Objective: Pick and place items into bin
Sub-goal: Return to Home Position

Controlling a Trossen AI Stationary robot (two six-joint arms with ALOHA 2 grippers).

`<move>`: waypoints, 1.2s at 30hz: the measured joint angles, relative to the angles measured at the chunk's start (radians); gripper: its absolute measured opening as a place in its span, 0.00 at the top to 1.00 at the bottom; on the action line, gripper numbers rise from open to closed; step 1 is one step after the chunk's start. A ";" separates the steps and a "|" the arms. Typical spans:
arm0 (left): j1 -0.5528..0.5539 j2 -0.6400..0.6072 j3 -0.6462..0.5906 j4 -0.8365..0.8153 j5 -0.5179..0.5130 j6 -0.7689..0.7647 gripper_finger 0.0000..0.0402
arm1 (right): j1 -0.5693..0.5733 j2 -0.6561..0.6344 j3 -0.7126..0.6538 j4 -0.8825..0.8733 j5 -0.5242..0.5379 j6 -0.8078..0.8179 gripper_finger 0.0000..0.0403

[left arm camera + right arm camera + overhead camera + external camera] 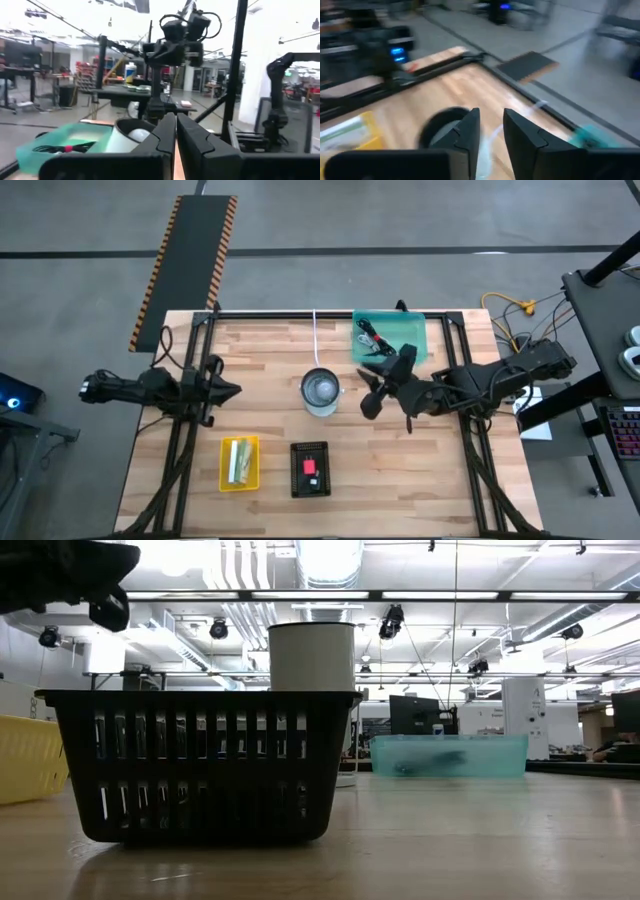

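Items point(240, 461) are binned; none is seen left near either claw. The right claw point(368, 393) is narrowly parted, the left claw point(234, 391) closed, both empty.

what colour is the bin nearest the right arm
Teal green; the translucent rectangular plastic bin shows best in the high view.
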State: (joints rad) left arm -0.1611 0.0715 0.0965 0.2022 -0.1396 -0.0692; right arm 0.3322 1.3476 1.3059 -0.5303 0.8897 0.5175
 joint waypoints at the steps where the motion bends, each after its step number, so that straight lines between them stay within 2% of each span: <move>1: 0.000 -0.016 -0.007 -0.003 -0.008 0.003 1.00 | -0.003 0.000 -0.005 0.036 -0.039 -0.037 0.83; 5: 0.008 -0.043 -0.033 -0.001 -0.028 0.005 1.00 | -0.035 0.000 -0.054 0.267 -0.259 -0.179 0.87; 10: 0.011 -0.021 -0.034 0.006 -0.031 -0.003 1.00 | -0.122 0.003 -0.170 0.641 -0.631 -0.348 0.93; 12: 0.011 -0.024 -0.032 -0.005 -0.032 -0.003 1.00 | -0.167 0.003 -0.221 0.733 -0.760 -0.389 0.94; 14: 0.011 -0.029 -0.025 0.005 -0.034 -0.003 1.00 | -0.210 0.001 -0.272 0.769 -0.825 -0.412 0.95; 18: 0.011 -0.042 -0.027 -0.003 -0.042 -0.002 1.00 | -0.285 -0.028 -0.377 0.773 -0.837 -0.400 0.98; 22: 0.011 -0.040 -0.027 -0.002 -0.057 -0.002 1.00 | -0.327 -0.128 -0.512 0.800 -0.836 -0.390 0.98; 27: 0.011 -0.039 -0.034 -0.015 -0.059 -0.002 1.00 | -0.331 -0.333 -0.721 0.841 -0.837 -0.389 0.98; 33: 0.011 -0.041 -0.038 -0.057 -0.127 0.000 1.00 | -0.330 -0.597 -0.960 0.840 -0.830 -0.386 0.98; 36: 0.011 -0.041 -0.038 -0.082 -0.129 -0.002 1.00 | -0.331 -0.700 -1.047 0.882 -0.814 -0.351 0.98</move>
State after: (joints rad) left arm -0.1497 0.0306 0.0589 0.1201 -0.2688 -0.0716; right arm 0.0017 0.6471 0.2585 0.3517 0.0761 0.1666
